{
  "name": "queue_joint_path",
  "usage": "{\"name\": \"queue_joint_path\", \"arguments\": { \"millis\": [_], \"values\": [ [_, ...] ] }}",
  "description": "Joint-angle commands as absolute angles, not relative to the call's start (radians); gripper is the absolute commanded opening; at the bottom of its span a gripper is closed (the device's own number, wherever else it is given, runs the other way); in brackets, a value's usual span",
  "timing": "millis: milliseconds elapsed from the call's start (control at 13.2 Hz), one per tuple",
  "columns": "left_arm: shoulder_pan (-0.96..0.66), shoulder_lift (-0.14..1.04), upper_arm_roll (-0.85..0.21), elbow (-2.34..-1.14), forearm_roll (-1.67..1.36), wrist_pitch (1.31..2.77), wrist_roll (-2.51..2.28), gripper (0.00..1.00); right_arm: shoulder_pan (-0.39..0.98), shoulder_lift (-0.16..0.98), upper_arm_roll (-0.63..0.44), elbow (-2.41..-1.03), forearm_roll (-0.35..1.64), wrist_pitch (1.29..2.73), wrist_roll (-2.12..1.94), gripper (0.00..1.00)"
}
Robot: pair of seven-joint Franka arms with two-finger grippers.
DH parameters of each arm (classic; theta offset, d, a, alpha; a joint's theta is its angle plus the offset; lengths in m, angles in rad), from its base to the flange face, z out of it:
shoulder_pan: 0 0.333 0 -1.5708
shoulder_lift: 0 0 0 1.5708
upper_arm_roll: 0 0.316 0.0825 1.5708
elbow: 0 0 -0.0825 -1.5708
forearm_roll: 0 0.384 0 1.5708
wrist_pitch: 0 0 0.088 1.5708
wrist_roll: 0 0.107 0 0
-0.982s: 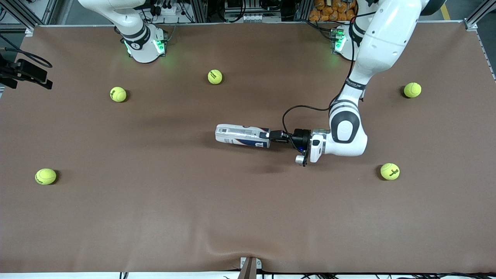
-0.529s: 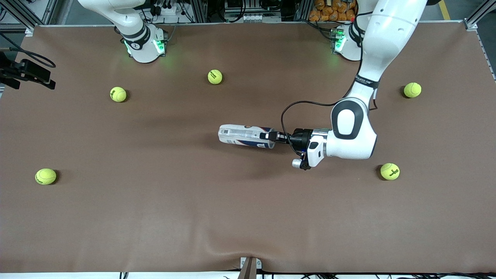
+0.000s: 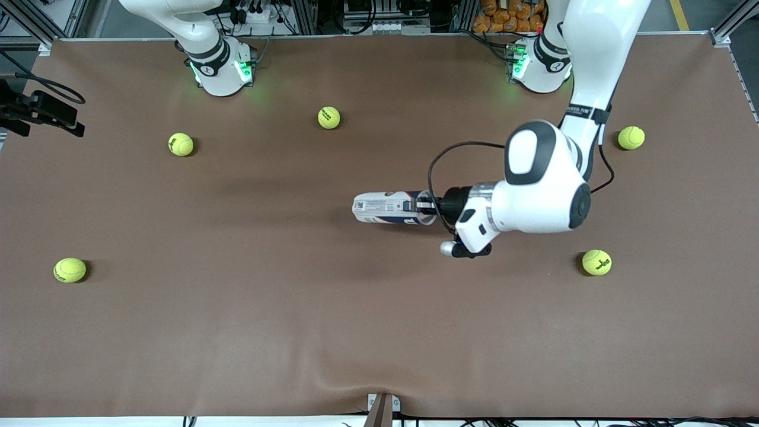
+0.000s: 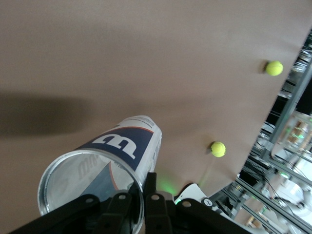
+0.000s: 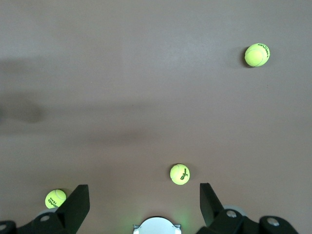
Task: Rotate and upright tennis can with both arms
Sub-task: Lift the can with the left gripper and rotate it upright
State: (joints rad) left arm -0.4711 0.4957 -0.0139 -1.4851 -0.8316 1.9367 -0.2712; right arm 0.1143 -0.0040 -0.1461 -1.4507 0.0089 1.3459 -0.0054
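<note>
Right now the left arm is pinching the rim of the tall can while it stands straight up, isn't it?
Not quite. The left gripper does pinch the rim of the can, but the can is not standing up; it is on its side, roughly level over the table. The front view shows this.

Slim white-and-navy tennis can held off the brown mat, close to horizontal.
Its cylinder carries a red stripe and a white "m" logo on the navy band; the silver metal rim frames an open, empty mouth. That mouth end is clamped by the left arm's black gripper, one finger inside the rim; the closed end points toward the right arm's end of the table.
</note>
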Motion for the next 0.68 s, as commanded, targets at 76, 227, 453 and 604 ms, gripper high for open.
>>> {"name": "queue_joint_path", "arguments": {
  "millis": [76,227,453,604],
  "values": [
    [-0.563,0.471,-0.009,-1.465,-0.648,1.941,-0.484,0.0,0.127,-0.008,-0.147,-1.453,-0.014,1.348,0.0,1.0],
    [-0.612,0.472,-0.012,-1.415,-0.495,1.937,-0.651,0.0,0.126,-0.008,-0.147,-1.453,-0.014,1.348,0.002,1.0],
    [-0.701,0.474,-0.011,-1.393,-0.31,1.911,-0.86,0.0,0.126,-0.009,-0.149,-1.456,-0.012,1.348,0.003,1.0],
    [-0.754,0.482,-0.005,-1.391,-0.221,1.901,-0.96,0.0,0.121,-0.011,-0.149,-1.457,-0.012,1.348,0.002,1.0]
  ]
}}
